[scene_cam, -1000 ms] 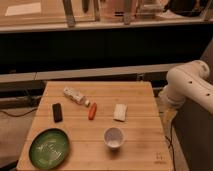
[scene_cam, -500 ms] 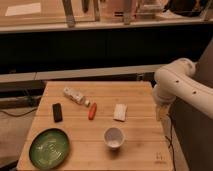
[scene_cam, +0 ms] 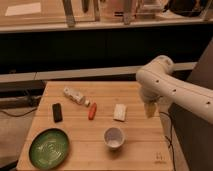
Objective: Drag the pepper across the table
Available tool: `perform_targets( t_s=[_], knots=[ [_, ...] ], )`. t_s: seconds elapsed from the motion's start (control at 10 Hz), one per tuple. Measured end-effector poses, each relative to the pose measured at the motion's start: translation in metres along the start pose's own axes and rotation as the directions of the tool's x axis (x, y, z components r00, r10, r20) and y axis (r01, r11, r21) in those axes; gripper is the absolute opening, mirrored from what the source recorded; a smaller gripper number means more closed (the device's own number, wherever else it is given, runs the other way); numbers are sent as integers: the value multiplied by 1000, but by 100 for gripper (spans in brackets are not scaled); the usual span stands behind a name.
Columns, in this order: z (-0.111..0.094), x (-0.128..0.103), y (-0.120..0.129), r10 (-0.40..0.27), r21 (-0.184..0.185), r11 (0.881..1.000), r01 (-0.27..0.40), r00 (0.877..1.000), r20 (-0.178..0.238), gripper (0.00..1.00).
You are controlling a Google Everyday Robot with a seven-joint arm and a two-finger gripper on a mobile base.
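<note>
The pepper (scene_cam: 92,111), small, slim and red-orange, lies on the wooden table (scene_cam: 142,150) a little left of centre, just below the white cap of a whitish bottle (scene_cam: 75,95). My white arm reaches in from the right. Its gripper (scene_cam: 150,110) points down over the table's right side, to the right of a pale block (scene_cam: 120,112) and well apart from the pepper. The gripper is open and holds nothing.
A black rectangular block (scene_cam: 57,112) lies left of the pepper. A white cup (scene_cam: 114,137) stands at front centre and a green plate (scene_cam: 49,148) at front left. A dark shelf wall runs behind the table.
My arm has swung left from beyond the right edge, bringing the gripper over the table's right side. The objects on the table have not moved.
</note>
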State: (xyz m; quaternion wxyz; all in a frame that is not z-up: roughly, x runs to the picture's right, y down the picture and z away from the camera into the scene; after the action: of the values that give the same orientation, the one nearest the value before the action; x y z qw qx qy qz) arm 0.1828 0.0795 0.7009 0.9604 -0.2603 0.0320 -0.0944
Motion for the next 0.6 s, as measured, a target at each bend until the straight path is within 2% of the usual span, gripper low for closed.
perform_targets(
  t_s=[0.3,0.6],
  knots=[
    [-2,-24,-12,-95,10,995,95,995,-26,80],
    [-5,-52,-25,-200,25,979,201,979,-44,80]
  ],
)
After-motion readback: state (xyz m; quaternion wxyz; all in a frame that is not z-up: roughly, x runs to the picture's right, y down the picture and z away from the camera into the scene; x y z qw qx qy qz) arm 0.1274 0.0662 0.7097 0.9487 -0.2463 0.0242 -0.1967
